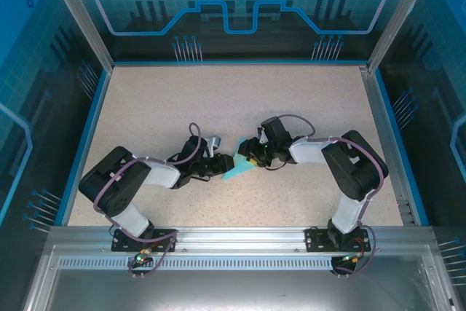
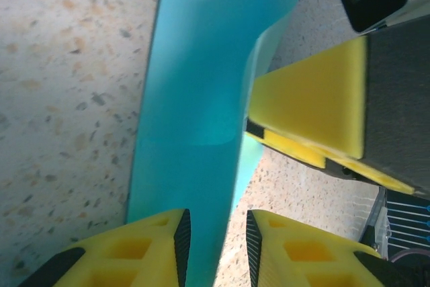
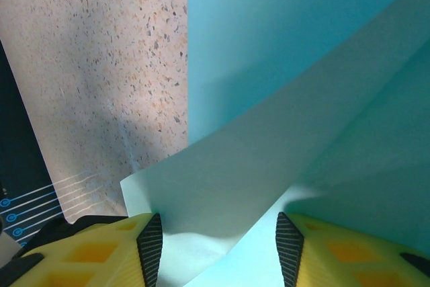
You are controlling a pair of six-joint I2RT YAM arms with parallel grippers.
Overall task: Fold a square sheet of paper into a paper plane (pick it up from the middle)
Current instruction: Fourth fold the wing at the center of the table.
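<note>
The light cyan sheet of paper (image 1: pixel 237 170) lies folded into a pointed wedge on the table between both arms. My left gripper (image 1: pixel 220 165) is at its left end, my right gripper (image 1: pixel 250 156) at its upper right. In the left wrist view the paper (image 2: pixel 195 65) runs up as a long folded strip; its near end lies between my left gripper's (image 2: pixel 216 223) parted fingers, against the left pad and clear of the right one. A yellow right finger (image 2: pixel 309 92) presses its far edge. My right gripper (image 3: pixel 215 226) stands wide, with raised paper flaps (image 3: pixel 269 65) lying between its pads.
The speckled beige tabletop (image 1: pixel 218 100) has a blue rim and a metal frame (image 1: pixel 84 27) on the sides, with blue printed panels behind. Both arm bases (image 1: pixel 145 237) are bolted to the near rail.
</note>
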